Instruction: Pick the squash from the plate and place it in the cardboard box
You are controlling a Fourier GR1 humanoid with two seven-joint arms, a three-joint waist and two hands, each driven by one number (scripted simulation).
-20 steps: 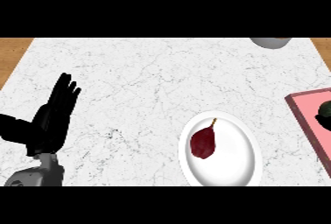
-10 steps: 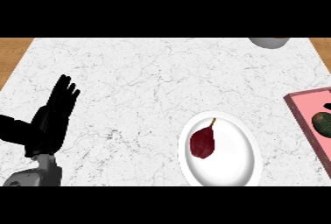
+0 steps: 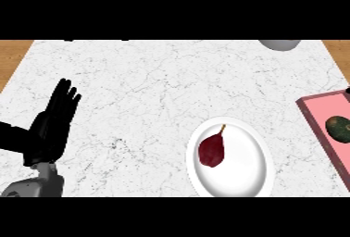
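Dark red, pear-shaped squash (image 3: 213, 150) with a thin pale stem, lying on its side on the left half of an oval-looking white plate (image 3: 245, 178), lower centre-right of the frame, stem pointing toward the top. Not in the box.

Pink shallow box with a darker rim (image 3: 320, 121) at the right edge, cut off by the frame, well apart from the plate. Already inside it: a round, dark green, mottled thing (image 3: 339, 127). Impossible to tell what it is.

Probably light and stiff, with a smooth rind likely to slide on the glazed plate. Best taken across the broad lower belly, not by the stem — too thin, likely to snap. Narrow neck prone to slipping out of a grasp. Little bare plate to the squash's left, much more to its right.

Black left hand (image 3: 51, 127) at the left edge, resting, fingers straight and pointing up, released, grasping nothing. Right hand out of the frame but for a fingertip at the right edge, over the box.

White marble counter with grey veins (image 3: 157, 83), flat and level. Wide space between plate and box. Part of a grey rounded bowl (image 3: 279, 44) at the top right, well away from the direct line from plate to box. Brown wood (image 3: 14, 51) showing past the counter's upper corners.
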